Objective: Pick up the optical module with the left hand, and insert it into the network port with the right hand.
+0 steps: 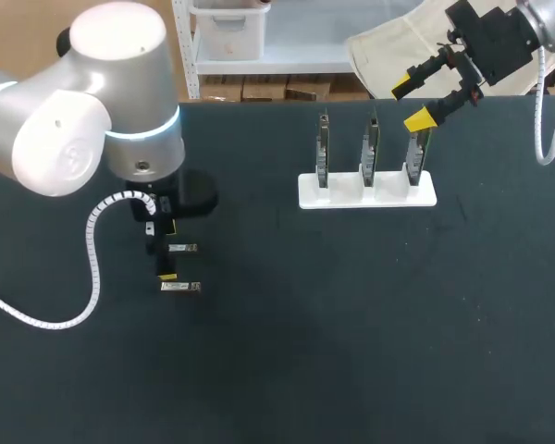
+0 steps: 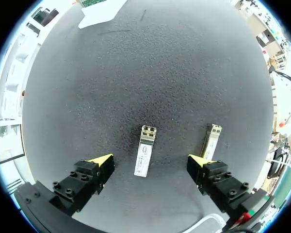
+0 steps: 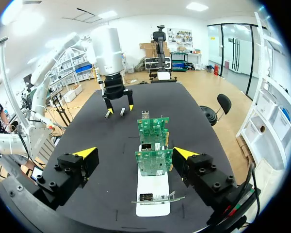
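Two small silver optical modules lie on the black table. One module (image 2: 145,150) (image 1: 181,248) lies between the fingers of my open left gripper (image 2: 150,162) (image 1: 168,252), which points down over it without touching. The other module (image 2: 212,141) (image 1: 180,288) lies just outside one fingertip. A white stand (image 1: 367,190) (image 3: 153,194) holds three upright green network cards (image 1: 371,148) (image 3: 153,162), each with a metal port (image 3: 145,145). My right gripper (image 1: 413,104) (image 3: 135,153) hangs open and empty above the stand's right end.
Bare black table (image 1: 351,324) stretches in front of the stand and to the right of the modules. The left arm's white cable (image 1: 92,250) loops down over the table's left side.
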You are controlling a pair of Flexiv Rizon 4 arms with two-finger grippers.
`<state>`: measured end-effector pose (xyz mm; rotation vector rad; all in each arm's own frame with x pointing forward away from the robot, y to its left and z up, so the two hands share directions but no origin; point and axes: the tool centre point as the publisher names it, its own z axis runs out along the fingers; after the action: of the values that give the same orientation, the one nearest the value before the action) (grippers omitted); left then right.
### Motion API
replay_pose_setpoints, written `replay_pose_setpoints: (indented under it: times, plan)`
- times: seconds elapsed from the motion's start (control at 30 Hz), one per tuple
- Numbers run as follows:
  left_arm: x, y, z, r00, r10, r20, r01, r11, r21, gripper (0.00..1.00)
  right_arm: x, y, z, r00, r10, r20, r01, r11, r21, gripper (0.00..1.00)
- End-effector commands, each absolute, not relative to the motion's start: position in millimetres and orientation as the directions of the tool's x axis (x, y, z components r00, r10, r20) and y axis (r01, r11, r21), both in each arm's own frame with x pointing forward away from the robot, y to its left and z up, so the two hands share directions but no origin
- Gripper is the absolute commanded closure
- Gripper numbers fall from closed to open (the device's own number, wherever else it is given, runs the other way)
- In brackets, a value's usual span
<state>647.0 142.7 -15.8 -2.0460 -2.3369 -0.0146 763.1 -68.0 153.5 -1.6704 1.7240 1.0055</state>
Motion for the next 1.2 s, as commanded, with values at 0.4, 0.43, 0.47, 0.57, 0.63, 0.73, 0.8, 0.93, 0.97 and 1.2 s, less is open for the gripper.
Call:
replay_pose_setpoints:
  times: [0.4, 0.43, 0.47, 0.57, 0.63, 0.73, 0.8, 0.93, 0.97, 1.2]
  plan:
    - [650.2, 138.0, -17.4, -0.115, 0.993, 0.028, 0.993, 0.115, -0.020, 1.00, 762.9, -68.2, 153.2, -0.091, -0.590, -0.802, -0.989, -0.043, 0.145, 0.00]
    - [649.8, 138.2, -17.6, -0.115, 0.993, 0.029, 0.993, 0.115, -0.021, 1.00, 762.9, -68.2, 153.2, -0.091, -0.590, -0.802, -0.989, -0.043, 0.145, 0.00]
    - [649.4, 138.4, -17.8, -0.115, 0.993, 0.029, 0.993, 0.115, -0.022, 1.00, 762.9, -68.2, 153.2, -0.091, -0.590, -0.802, -0.989, -0.043, 0.145, 0.00]
    - [648.5, 138.9, -17.7, -0.122, 0.992, 0.033, 0.992, 0.122, -0.025, 1.00, 762.9, -68.2, 153.2, -0.091, -0.590, -0.802, -0.989, -0.043, 0.145, 0.00]
    - [648.3, 139.0, -17.7, -0.125, 0.992, 0.034, 0.992, 0.126, -0.027, 1.00, 762.9, -68.2, 153.2, -0.091, -0.590, -0.802, -0.989, -0.043, 0.145, 0.00]
    - [647.4, 138.5, -17.1, -0.127, 0.991, 0.033, 0.991, 0.128, -0.029, 1.00, 762.9, -68.2, 153.2, -0.091, -0.590, -0.802, -0.989, -0.043, 0.145, 0.00]
    - [647.3, 136.5, -14.9, -0.132, 0.991, 0.024, 0.991, 0.132, -0.032, 1.00, 762.9, -68.2, 153.2, -0.091, -0.590, -0.802, -0.989, -0.043, 0.145, 0.00]
    - [650.7, 128.4, -1.1, -0.153, 0.988, -0.029, 0.988, 0.152, -0.015, 1.00, 762.9, -68.2, 153.2, -0.091, -0.590, -0.802, -0.989, -0.043, 0.145, 0.00]
    - [652.5, 126.2, 3.1, -0.160, 0.986, -0.045, 0.987, 0.160, -0.013, 1.00, 762.9, -68.2, 153.2, -0.091, -0.590, -0.802, -0.989, -0.043, 0.145, 0.00]
    - [667.4, 106.9, 48.2, -0.184, 0.959, -0.216, 0.980, 0.195, 0.029, 1.00, 762.9, -68.2, 153.2, -0.091, -0.590, -0.802, -0.989, -0.043, 0.145, 0.00]
